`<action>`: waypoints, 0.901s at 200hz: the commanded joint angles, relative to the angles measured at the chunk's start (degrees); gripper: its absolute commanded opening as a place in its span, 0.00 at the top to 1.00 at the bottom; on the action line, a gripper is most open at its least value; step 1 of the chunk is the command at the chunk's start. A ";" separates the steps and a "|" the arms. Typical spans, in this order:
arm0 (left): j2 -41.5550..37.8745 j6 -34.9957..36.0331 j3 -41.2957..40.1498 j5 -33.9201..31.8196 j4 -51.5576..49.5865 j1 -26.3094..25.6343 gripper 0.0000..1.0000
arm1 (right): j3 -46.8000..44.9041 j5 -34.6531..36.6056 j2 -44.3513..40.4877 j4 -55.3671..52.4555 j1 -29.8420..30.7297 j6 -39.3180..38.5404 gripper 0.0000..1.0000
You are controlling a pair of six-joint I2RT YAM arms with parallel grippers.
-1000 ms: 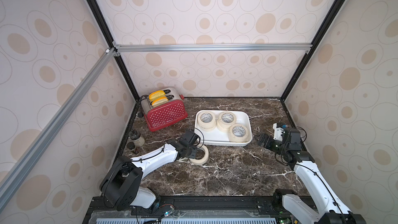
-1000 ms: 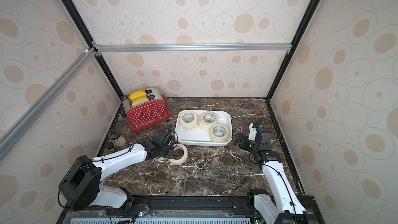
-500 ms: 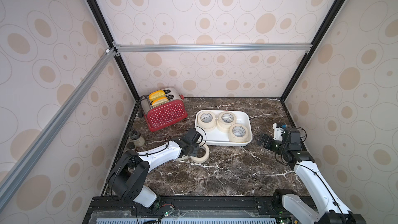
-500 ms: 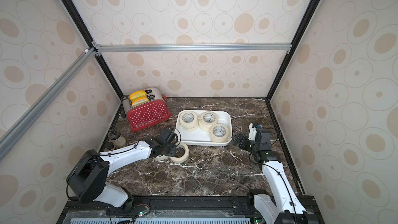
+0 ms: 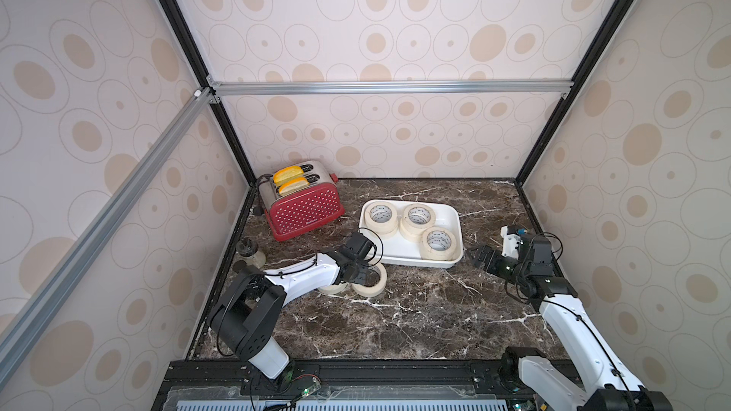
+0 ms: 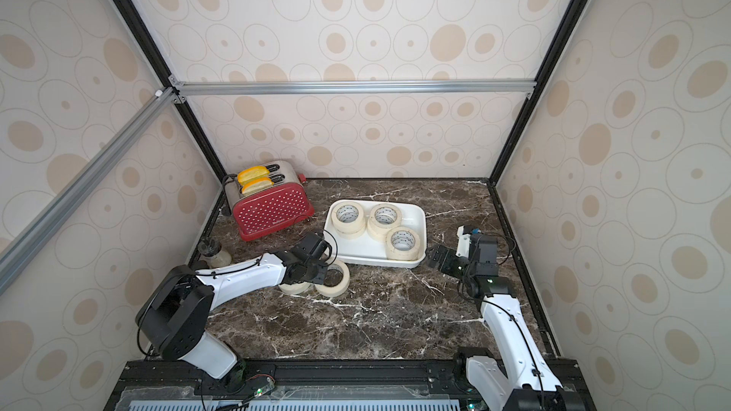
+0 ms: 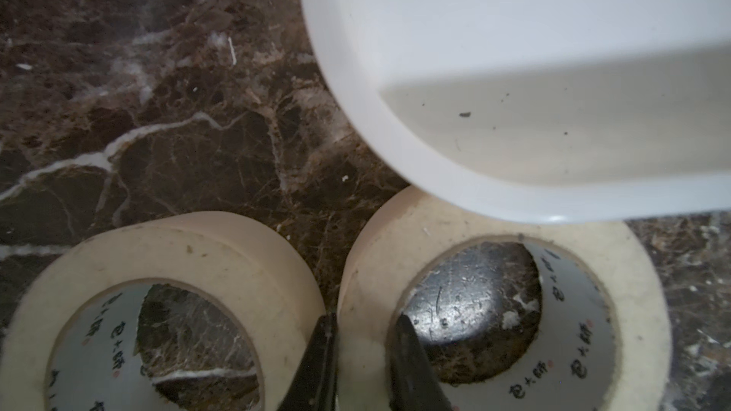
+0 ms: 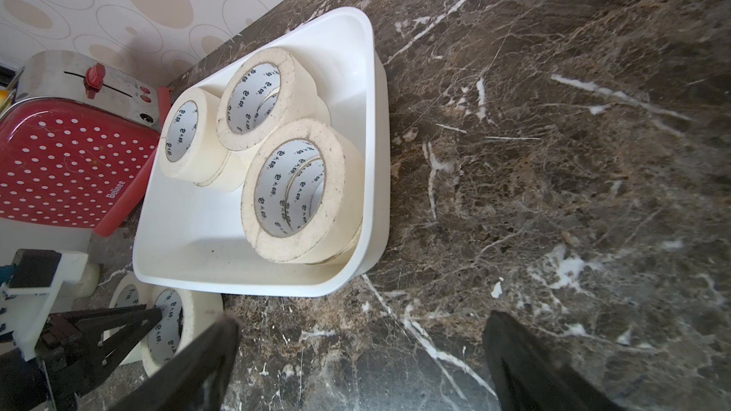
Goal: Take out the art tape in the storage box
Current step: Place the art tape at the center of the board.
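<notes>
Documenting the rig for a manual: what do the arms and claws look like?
Left arm and right arm: white shells, black joints, thin black cables looped alongside. Left claw and right claw: two slim black tapered fingers each.

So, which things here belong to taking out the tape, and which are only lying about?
For the job:
storage box
tape rolls inside it
pinched tape roll, its wall in the left pincer
loose tape roll beside it

Only lying about:
red toaster
small jar
</notes>
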 commanded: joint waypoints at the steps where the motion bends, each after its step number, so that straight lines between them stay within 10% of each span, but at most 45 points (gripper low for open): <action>1: 0.23 -0.82 3.39 -1.77 2.91 -0.12 0.78 | 0.80 0.07 0.33 -0.25 0.27 -0.64 0.00; 83: -2.51 0.15 3.39 -3.14 2.25 -0.12 0.66 | 6.22 0.03 5.13 -6.87 2.35 -7.27 0.00; 180: -16.92 0.77 -2.87 -6.03 -0.92 -0.13 0.35 | 28.81 15.76 28.17 -22.35 22.67 -22.29 0.15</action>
